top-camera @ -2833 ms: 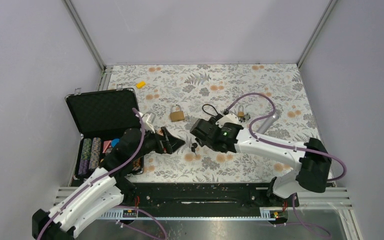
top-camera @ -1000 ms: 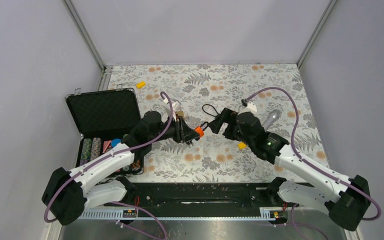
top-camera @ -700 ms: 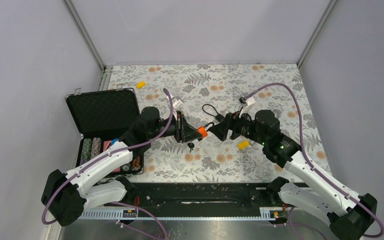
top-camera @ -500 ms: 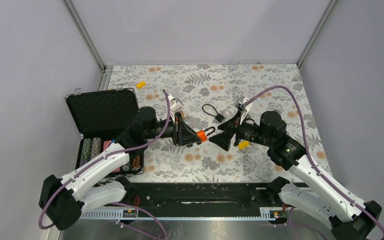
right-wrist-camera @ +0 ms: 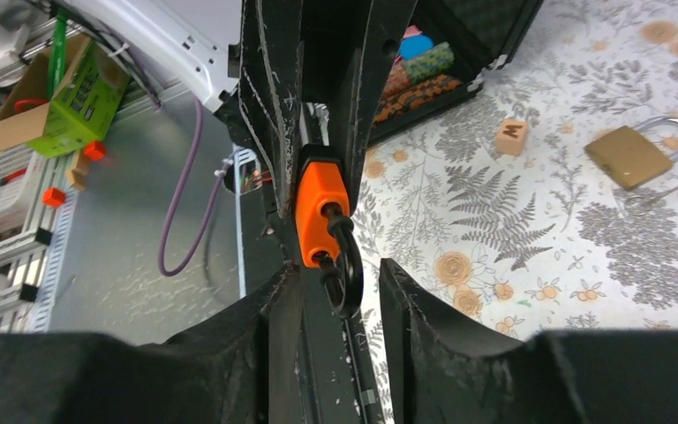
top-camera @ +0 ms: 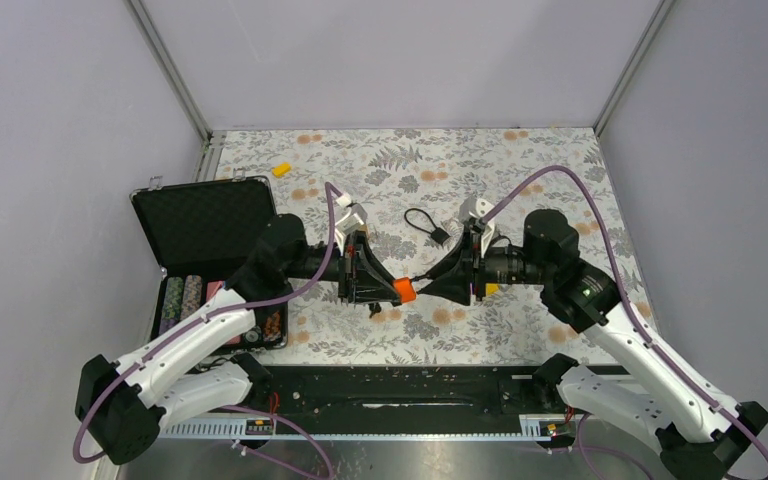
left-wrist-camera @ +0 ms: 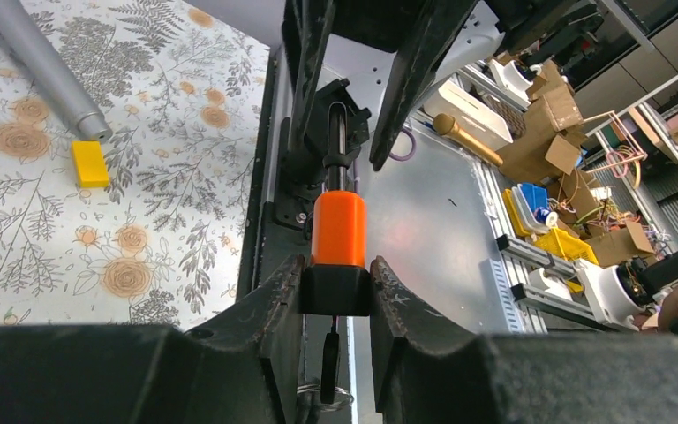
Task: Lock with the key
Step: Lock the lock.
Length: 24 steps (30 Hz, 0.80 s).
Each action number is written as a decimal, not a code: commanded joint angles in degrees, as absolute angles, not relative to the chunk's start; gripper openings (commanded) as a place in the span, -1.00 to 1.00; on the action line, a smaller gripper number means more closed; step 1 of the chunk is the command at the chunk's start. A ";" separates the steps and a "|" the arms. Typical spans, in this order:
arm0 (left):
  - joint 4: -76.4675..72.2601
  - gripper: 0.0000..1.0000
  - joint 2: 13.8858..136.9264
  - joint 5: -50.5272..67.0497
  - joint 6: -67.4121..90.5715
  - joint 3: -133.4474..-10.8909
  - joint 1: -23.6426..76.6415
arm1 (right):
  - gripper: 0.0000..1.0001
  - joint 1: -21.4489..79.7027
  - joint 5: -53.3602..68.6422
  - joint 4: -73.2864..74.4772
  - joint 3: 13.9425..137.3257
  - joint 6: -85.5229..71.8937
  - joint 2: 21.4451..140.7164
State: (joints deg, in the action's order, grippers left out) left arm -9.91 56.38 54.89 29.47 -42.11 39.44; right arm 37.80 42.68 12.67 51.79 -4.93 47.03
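Note:
My left gripper [top-camera: 387, 287] is shut on the black end of an orange-and-black piece [top-camera: 404, 290], held above the mat. In the left wrist view its fingers [left-wrist-camera: 278, 296] clamp that black end, the orange body [left-wrist-camera: 338, 230] points away, and a dark key on a ring [left-wrist-camera: 330, 375] hangs below. My right gripper [top-camera: 426, 287] faces it head-on. Its jaws stand apart on either side of the piece's black loop [right-wrist-camera: 346, 274], with a gap on the right. The lock [right-wrist-camera: 629, 156], brass with a silver shackle, lies on the mat beyond. It is hidden in the top view.
An open black case [top-camera: 205, 225] with poker chips sits at the left. A yellow block [top-camera: 281, 169] and a black cord loop [top-camera: 422, 222] lie further back. A grey cylinder [left-wrist-camera: 35, 62] and a wooden letter cube [right-wrist-camera: 512, 137] also rest on the floral mat [top-camera: 560, 160].
Both arms swung round to face each other at mid-table. The right gripper moved up to the orange piece and its jaws narrowed around the black loop. The left gripper has closed on the piece.

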 commanded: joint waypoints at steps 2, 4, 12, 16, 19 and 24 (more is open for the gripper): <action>-17.66 -0.99 54.31 58.74 30.73 -45.39 39.68 | -0.04 37.70 49.48 14.81 55.62 -3.55 49.77; -17.74 -0.99 53.95 58.71 30.80 -45.31 39.72 | -0.23 37.68 49.50 14.03 55.89 -4.22 50.09; -21.78 -0.12 51.61 57.38 33.85 -44.62 41.69 | -1.00 37.66 49.30 -12.65 47.83 -18.37 45.45; -23.17 0.33 50.55 53.80 33.95 -44.23 43.80 | -1.00 37.67 47.89 -22.07 46.41 -25.43 44.15; -25.76 0.37 50.69 51.34 35.15 -44.03 44.54 | -1.00 37.71 47.37 -25.37 46.30 -27.97 43.71; -29.34 0.04 50.69 46.92 37.79 -44.09 44.65 | -1.00 37.67 45.90 -23.59 46.84 -27.03 42.92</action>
